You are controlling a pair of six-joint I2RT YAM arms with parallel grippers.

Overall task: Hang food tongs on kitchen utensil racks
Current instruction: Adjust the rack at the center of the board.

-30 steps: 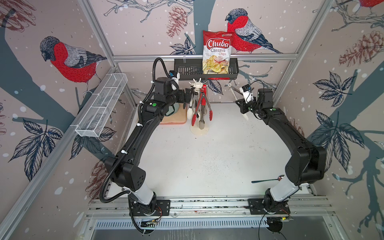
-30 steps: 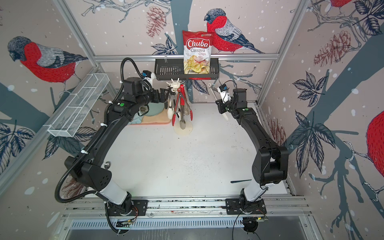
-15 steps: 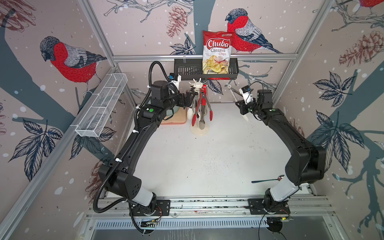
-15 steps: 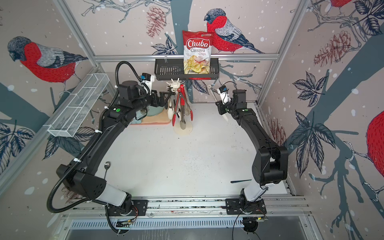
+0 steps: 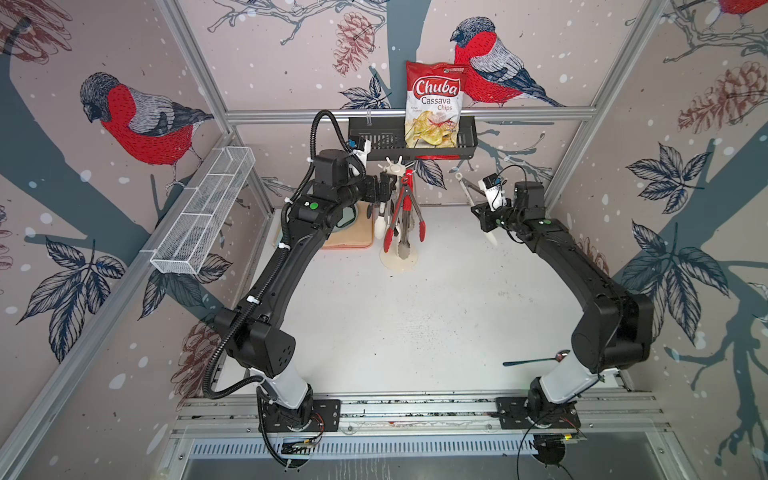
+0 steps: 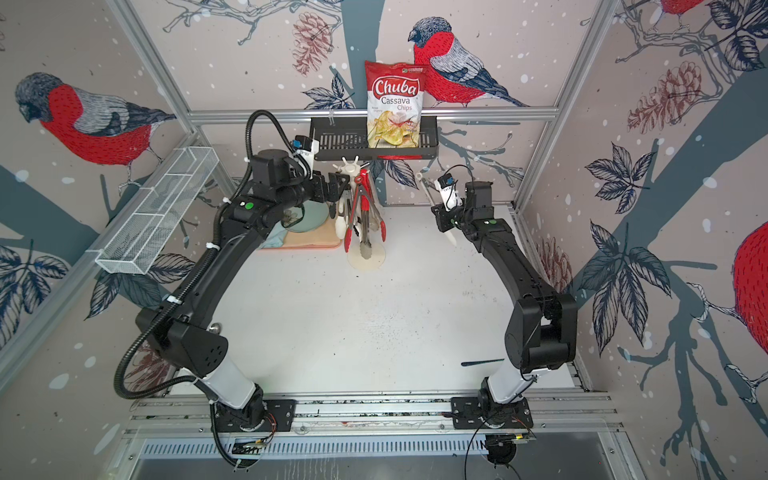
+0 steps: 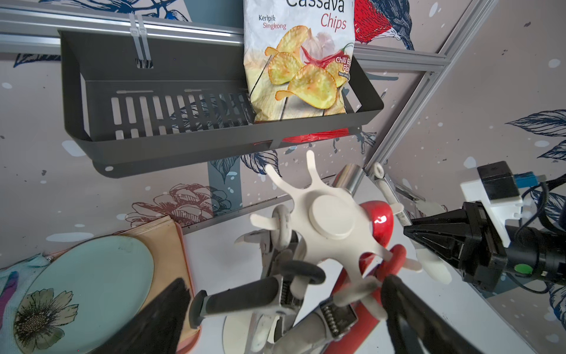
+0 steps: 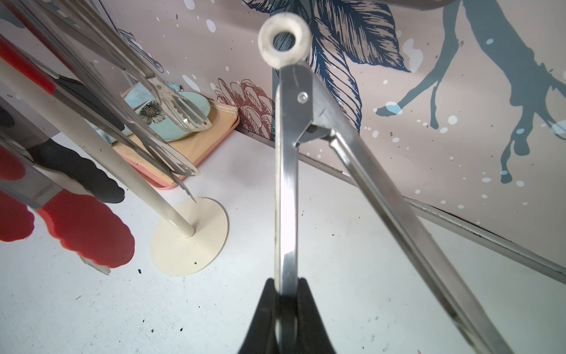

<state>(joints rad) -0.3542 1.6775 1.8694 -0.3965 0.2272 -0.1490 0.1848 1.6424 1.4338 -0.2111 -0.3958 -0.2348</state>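
Two right fingers [image 8: 263,318] are clamping one steel arm of the white-ringed food tongs [image 8: 286,184], holding them aloft near the surface's [image 5: 415,324] far right corner, ring [image 8: 284,41] uppermost. The left fingers [image 7: 153,318] are standing wide apart beside the star head [image 7: 330,219] of the kitchen utensil rack [image 5: 398,259], at the far edge, where other tongs [image 8: 88,233] are hanging. Carrying-to-hook seems underway; next, that ring needs threading over a free hook.

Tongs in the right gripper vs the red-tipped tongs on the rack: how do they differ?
The held tongs are clamped by one arm in the right gripper, off the rack; the red-tipped tongs hang on it. The held tongs' tips are white; the red-tipped tongs' are red. Both have steel arms.
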